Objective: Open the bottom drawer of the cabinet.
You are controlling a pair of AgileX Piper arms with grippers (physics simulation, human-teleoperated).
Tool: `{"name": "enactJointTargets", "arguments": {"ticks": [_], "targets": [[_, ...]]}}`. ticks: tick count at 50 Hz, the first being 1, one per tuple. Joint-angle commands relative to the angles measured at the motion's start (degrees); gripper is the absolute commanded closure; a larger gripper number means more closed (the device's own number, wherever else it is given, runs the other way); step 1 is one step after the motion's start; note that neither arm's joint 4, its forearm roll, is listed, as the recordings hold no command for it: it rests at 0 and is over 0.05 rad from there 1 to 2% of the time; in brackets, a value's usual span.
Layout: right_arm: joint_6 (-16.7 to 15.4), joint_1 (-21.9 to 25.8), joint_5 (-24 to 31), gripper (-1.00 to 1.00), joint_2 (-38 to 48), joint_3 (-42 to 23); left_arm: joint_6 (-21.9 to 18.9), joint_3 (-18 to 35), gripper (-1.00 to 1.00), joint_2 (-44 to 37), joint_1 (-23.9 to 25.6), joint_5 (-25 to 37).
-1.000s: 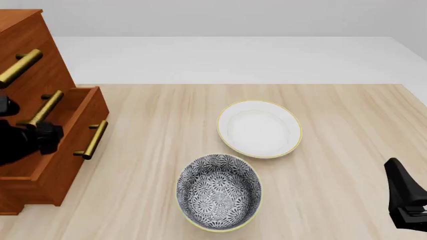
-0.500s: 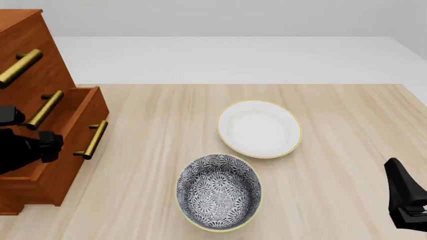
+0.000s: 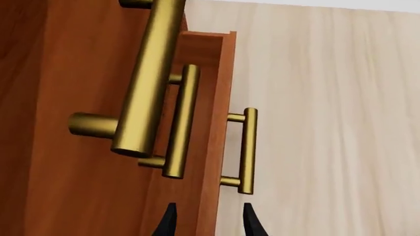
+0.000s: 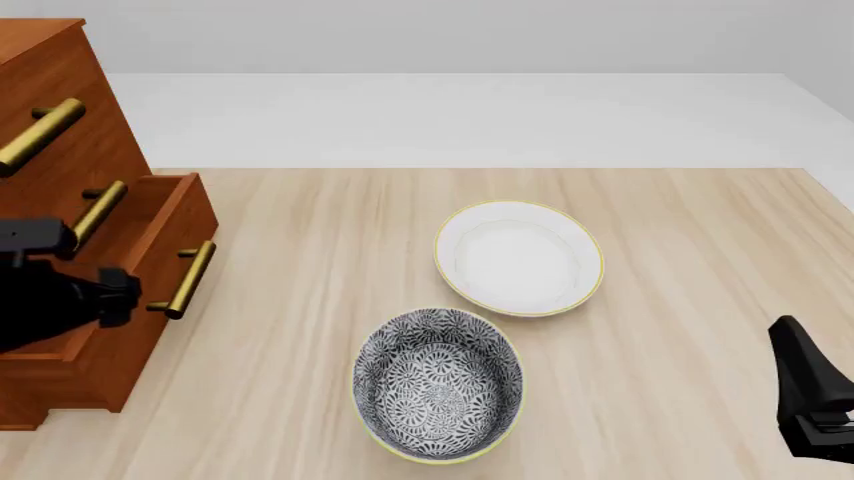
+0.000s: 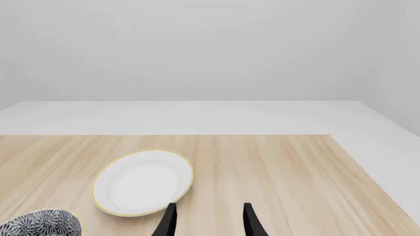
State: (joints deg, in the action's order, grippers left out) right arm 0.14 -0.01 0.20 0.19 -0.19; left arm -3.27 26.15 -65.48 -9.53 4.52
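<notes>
The left gripper (image 3: pixel 206 221), fingers apart and empty, is hovering just short of the bottom drawer's (image 3: pixel 223 98) brass handle (image 3: pixel 247 150), whose bar is running lengthwise straight ahead of the fingertips

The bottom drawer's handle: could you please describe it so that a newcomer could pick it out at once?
Find the reddish-brown cabinet at the table's left edge. Its bottom drawer stands pulled out, with the handle on its front. Of three matching brass bars, this one is lowest and juts farthest over the table.
</notes>
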Motion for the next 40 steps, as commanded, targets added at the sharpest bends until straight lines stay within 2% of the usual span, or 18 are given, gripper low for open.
{"name": "enactJointTargets", "arguments": {"ticks": [1,2,14,31,40], "targets": [[-0.01,-0.02,-0.02,-1.00,-0.01,0.00,-0.07,-0.08,-1.00,-3.18,0.18,-2.11],[0.02,0.01,0.01,-1.00,0.01,0.00,-0.68,-0.99,-1.00,-5.17,-0.72,-3.94],[0.01,-0.02,0.02,-1.00,0.01,0.00,-0.42,-0.85,-1.00,-6.68,-0.30,-4.45],[-0.03,0.02,-0.01,-1.00,0.00,0.00,0.16,-4.49,-1.00,-12.84,0.93,-10.93],[0.01,-0.01,0.01,-1.00,0.01,0.00,0.65,-4.35,-1.00,-13.47,1.94,-11.04]]}}
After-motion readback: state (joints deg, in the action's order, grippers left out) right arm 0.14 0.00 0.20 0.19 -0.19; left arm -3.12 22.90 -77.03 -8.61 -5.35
